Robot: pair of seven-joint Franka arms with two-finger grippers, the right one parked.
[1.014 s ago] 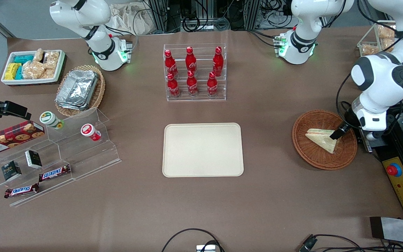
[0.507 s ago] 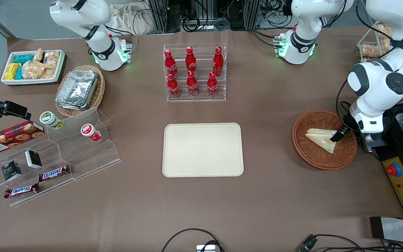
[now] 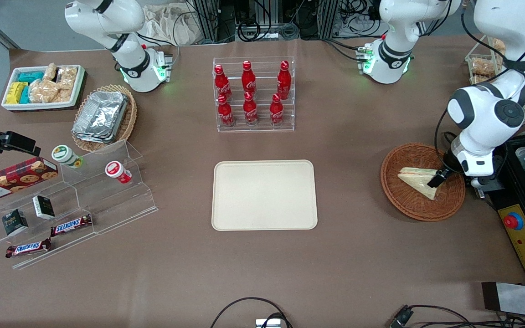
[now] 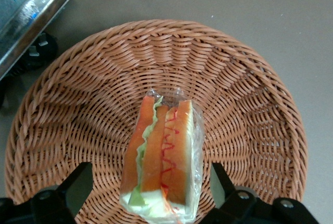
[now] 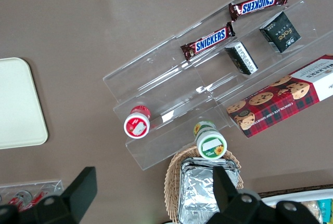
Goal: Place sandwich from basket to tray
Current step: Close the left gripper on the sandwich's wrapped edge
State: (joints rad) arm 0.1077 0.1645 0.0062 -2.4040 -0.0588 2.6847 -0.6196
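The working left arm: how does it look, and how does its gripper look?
The left arm has glossy white rounded shells with dark grey joint caps and black cables alongside. Its gripper, over the basket, has black, wedge-shaped fingers on a black body with round screws.

A triangular wedge sandwich (image 3: 419,181) of pale bread in clear wrap, orange and green filling showing along its cut edge, lies inside the round reddish-brown woven wicker basket (image 3: 399,199), well apart from the flat rectangular cream-beige tray (image 3: 264,195), with the gripper (image 4: 151,187) open astride it.
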